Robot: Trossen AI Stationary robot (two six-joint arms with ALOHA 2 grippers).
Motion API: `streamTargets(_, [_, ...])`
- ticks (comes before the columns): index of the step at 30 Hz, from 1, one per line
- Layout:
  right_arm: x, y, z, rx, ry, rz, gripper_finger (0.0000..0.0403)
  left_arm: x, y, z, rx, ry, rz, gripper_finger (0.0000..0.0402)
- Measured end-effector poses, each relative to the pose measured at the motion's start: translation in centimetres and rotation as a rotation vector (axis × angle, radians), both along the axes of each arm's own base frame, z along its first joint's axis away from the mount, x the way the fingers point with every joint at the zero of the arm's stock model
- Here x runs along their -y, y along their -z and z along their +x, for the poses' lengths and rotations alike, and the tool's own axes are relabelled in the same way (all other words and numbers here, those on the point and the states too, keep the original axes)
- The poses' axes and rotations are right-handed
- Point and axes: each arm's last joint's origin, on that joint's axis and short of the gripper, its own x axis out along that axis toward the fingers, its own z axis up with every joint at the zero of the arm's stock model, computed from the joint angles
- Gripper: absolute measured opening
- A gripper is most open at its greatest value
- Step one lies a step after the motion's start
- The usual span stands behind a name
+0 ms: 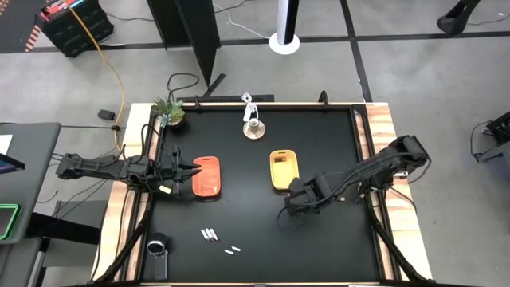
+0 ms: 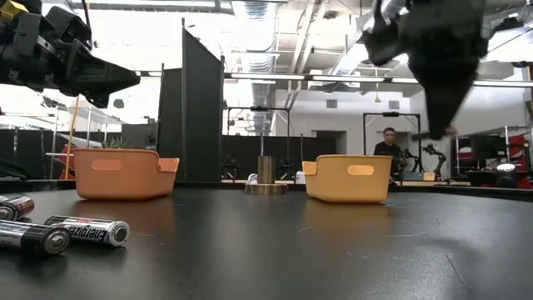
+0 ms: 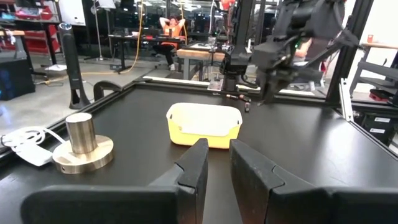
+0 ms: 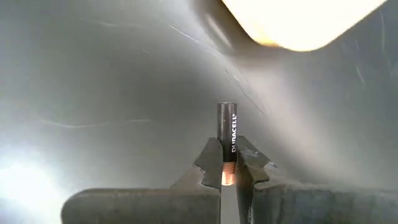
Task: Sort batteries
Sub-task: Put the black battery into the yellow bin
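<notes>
Batteries: one black cell (image 4: 227, 134) (copper-ended) is pinched in the right gripper (image 1: 284, 213) just below the yellow tray (image 1: 283, 169). Left gripper (image 1: 194, 171), fingers nearly together, hovers beside the orange tray (image 1: 207, 177). Five loose cells (image 1: 209, 235) lie near the table's front edge.

"DURACELL" runs along the battery (image 4: 227, 142) clamped between the right gripper's (image 4: 228, 163) fingers (copper end nearest the camera). "Energizer" shows on a battery lying on the tabletop (image 2: 87, 230).
</notes>
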Motion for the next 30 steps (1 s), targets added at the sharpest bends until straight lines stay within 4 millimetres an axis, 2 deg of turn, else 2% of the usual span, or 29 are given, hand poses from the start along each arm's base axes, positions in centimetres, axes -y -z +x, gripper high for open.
streamTargets(5, [1.6,-1.6,1.4,0.056,-0.097,-0.068,0.0024,0.0,0.0,0.0,0.000,0.000,0.002,0.0063])
streamTargets(14, [7.7,-2.1,3.4,0.091,-0.252,-0.161,0.0024,0.0,0.0,0.0,-0.001,0.000,0.003,0.0063])
streamTargets(19, [10.5,-2.2,3.9,0.091,-0.354,-0.201,0.0024,0.0,0.0,0.0,-0.001,0.000,0.003,0.0063])
streamTargets(26, [11.5,-1.6,4.2,0.122,-0.511,-0.182,0.0024,0.0,0.0,0.0,0.000,0.000,0.003,0.0063])
streamTargets(30, [11.7,0.0,4.9,0.076,-0.518,-0.165,0.0024,0.0,0.0,0.0,0.000,0.000,0.003,0.0063])
